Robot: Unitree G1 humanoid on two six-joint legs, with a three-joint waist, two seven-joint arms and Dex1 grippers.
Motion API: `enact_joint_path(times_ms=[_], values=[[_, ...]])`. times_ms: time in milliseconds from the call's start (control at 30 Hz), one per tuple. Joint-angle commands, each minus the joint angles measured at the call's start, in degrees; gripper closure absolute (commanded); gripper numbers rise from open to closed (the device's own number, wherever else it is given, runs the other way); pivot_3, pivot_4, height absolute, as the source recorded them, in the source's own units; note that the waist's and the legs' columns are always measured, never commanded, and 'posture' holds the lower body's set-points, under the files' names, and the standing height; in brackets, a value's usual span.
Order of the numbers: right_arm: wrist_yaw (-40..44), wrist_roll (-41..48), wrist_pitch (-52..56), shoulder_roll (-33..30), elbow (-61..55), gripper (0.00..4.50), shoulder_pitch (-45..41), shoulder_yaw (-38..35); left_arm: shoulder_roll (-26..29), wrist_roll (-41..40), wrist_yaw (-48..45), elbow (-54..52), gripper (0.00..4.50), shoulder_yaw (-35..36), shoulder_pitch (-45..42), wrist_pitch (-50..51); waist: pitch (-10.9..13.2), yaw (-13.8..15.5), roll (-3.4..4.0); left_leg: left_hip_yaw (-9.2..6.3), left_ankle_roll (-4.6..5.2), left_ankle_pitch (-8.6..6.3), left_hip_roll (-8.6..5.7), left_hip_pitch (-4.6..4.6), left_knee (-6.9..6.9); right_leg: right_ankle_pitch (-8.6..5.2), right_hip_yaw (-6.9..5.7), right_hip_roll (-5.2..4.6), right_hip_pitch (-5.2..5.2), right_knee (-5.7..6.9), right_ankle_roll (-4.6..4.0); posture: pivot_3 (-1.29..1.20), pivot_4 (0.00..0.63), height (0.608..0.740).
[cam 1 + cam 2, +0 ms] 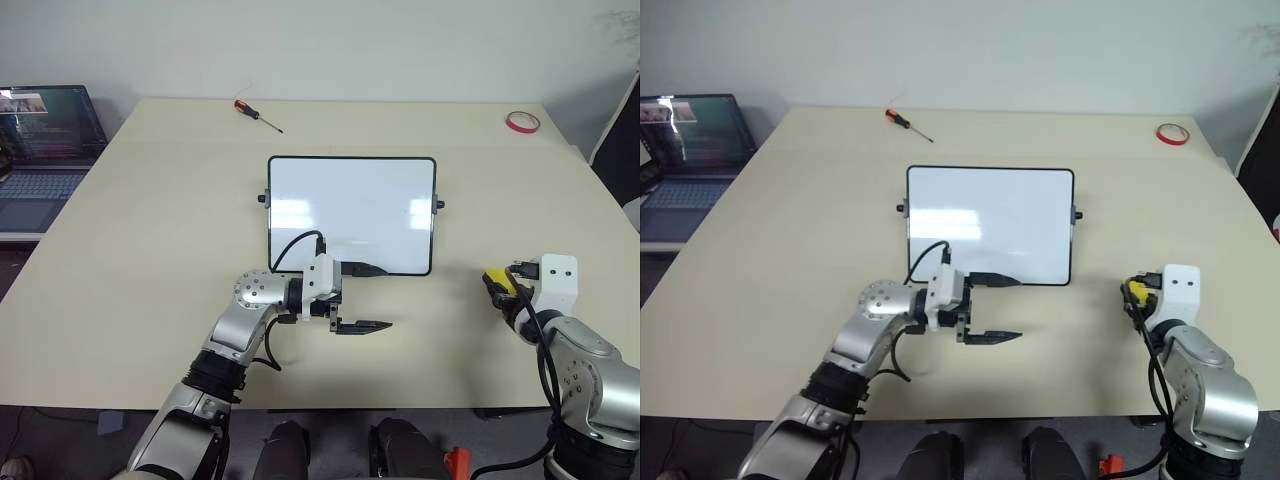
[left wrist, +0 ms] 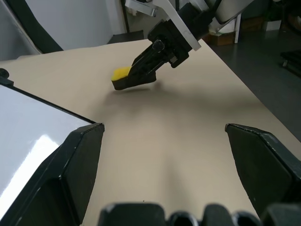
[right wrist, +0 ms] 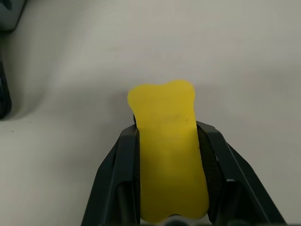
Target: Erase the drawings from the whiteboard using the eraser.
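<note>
The whiteboard (image 1: 350, 215) stands in the middle of the table, its white surface plain apart from glare; the drawings do not show on it. My left gripper (image 1: 386, 297) is open and points to the right, just in front of the board's near edge, with nothing between its fingers. The yellow eraser (image 1: 497, 277) with a dark underside is to the right of the board, held just above the tabletop. My right gripper (image 3: 167, 134) is shut on it, one black finger on each long side. From the left wrist view the eraser (image 2: 123, 77) appears tilted beyond the open fingers.
An open laptop (image 1: 45, 140) sits on a side surface at the far left. A screwdriver (image 1: 257, 114) with an orange handle lies near the table's back edge, and a red tape ring (image 1: 522, 122) lies at the back right corner. Bare beige tabletop (image 1: 150, 250) surrounds the board.
</note>
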Motion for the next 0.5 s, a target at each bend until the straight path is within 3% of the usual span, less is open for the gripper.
enact_joint_path(times_ms=[33,500], values=[[-0.60,1.15,-0.20,-0.38,-0.58,3.25,-0.45,-0.54,0.77,0.19,0.15,-2.39,0.00,0.20,0.49,-0.98,0.00,0.00,0.00,0.00,0.00,0.00,0.00,0.00,0.00,0.00,0.00,0.00,0.00,0.01,0.00,0.00,0.150,0.740],[-0.45,2.62,-1.81,-2.56,0.96,3.25,1.54,0.41,1.09,-0.10,1.60,-2.86,0.00,0.75,0.52,0.03,-0.01,-0.02,0.01,0.00,0.01,0.00,0.00,0.02,0.02,0.00,-0.01,0.00,0.00,0.07,0.00,0.00,0.150,0.740]])
